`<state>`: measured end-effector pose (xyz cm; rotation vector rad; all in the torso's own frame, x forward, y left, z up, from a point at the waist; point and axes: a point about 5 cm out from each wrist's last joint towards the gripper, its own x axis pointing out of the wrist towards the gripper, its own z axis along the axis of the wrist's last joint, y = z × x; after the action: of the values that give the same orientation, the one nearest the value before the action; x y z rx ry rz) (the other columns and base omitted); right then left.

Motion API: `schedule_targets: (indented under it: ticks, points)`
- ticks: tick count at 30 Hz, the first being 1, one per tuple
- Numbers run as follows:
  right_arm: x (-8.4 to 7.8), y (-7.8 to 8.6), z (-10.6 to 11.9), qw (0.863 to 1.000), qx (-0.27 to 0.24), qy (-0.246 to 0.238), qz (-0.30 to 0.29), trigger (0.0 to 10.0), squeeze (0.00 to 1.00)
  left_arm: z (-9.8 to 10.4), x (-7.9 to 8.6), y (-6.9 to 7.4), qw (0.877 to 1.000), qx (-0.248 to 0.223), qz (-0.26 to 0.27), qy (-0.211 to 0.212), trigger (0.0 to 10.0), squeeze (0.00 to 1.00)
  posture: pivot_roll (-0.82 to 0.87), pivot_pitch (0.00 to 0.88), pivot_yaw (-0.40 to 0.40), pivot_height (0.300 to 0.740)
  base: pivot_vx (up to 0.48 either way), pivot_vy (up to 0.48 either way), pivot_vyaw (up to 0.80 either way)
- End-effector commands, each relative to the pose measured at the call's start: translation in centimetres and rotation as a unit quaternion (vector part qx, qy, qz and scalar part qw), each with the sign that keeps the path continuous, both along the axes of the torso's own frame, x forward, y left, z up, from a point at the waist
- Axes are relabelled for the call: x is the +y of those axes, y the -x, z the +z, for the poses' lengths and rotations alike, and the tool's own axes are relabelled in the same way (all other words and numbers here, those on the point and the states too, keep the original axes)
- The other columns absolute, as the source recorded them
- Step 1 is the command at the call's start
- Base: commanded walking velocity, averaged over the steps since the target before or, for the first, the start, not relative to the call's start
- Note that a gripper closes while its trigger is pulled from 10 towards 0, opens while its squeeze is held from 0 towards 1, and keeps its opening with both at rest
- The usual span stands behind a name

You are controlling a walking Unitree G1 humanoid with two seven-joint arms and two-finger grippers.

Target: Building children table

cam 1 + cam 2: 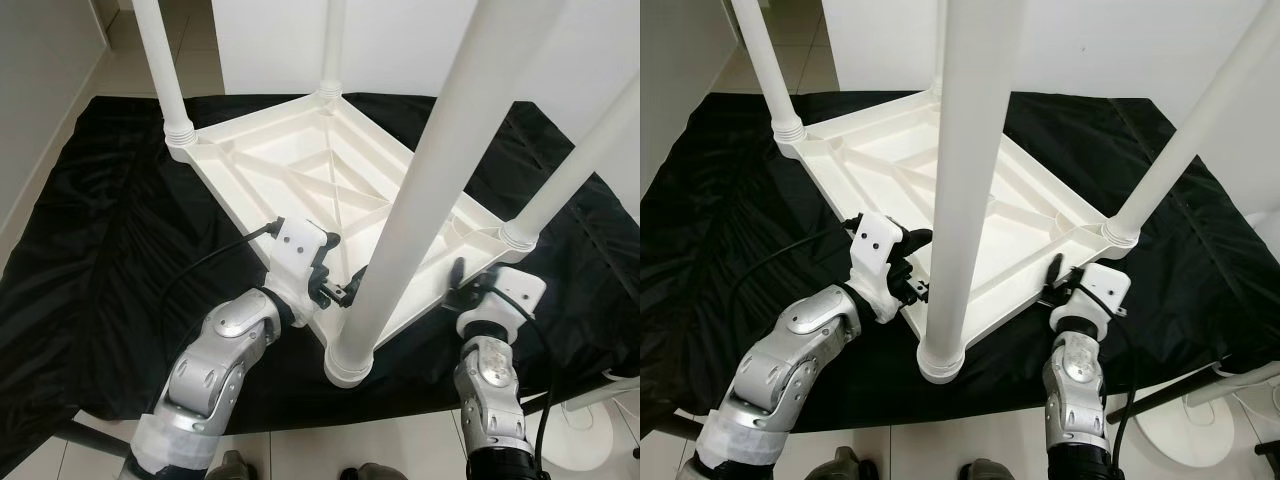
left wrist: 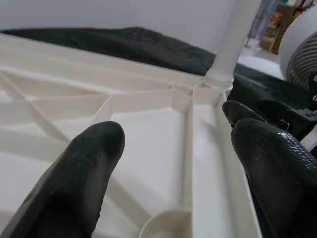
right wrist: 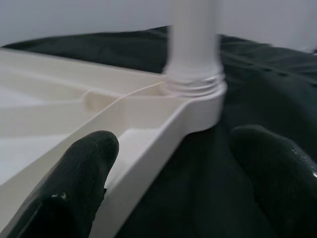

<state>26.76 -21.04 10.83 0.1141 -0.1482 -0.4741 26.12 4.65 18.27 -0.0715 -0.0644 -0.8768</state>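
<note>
Both grippers, left (image 1: 342,292) and right (image 1: 459,277), are sitting spread open, the left by the near leg and the right astride a near rim of the upside-down table (image 1: 330,190) on the black cloth (image 1: 110,250), so we're guessing they're lining up to flip it.

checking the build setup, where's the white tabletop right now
In the head views the white tabletop lies upside down on the black cloth, legs up, its near edges between the left end effector and right end effector.
</note>
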Motion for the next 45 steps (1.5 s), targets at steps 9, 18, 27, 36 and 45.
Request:
schedule_targets:
  ticks: [9, 18, 27, 36, 45]
  points:
    - [-0.7, -1.4, -0.7, 0.996, 0.008, -0.091, 0.000, 10.0, 0.00, 0.8, 0.0, 0.5, 0.999, -0.012, -0.046, 0.025, 10.0, 0.00, -0.11, 0.043, -0.006, 0.740, 0.000, 0.000, 0.00]
    - [-0.6, -3.4, -0.6, 0.993, 0.025, -0.099, 0.058, 10.0, 0.00, 1.4, -0.6, 1.6, 0.994, -0.034, -0.102, 0.017, 10.0, 0.00, -0.11, 0.037, -0.011, 0.740, 0.000, 0.000, 0.00]
    - [-0.8, -4.9, -0.4, 0.988, 0.044, -0.104, 0.107, 10.0, 0.00, 2.0, -1.0, 2.3, 0.990, -0.044, -0.131, 0.014, 10.0, 0.00, -0.11, 0.028, -0.016, 0.740, 0.000, 0.000, 0.00]
    - [-1.0, -6.4, 0.0, 0.979, 0.052, -0.102, 0.169, 10.0, 0.00, 3.6, -1.0, 2.9, 0.986, -0.072, -0.150, 0.009, 10.0, 0.00, -0.11, 0.023, -0.013, 0.740, 0.000, 0.000, 0.00]
    - [-0.5, -7.9, 0.0, 0.966, 0.073, -0.093, 0.230, 10.0, 0.00, 5.2, -1.1, 3.5, 0.983, -0.082, -0.161, 0.020, 10.0, 0.00, -0.10, 0.028, -0.008, 0.740, 0.000, 0.000, 0.00]
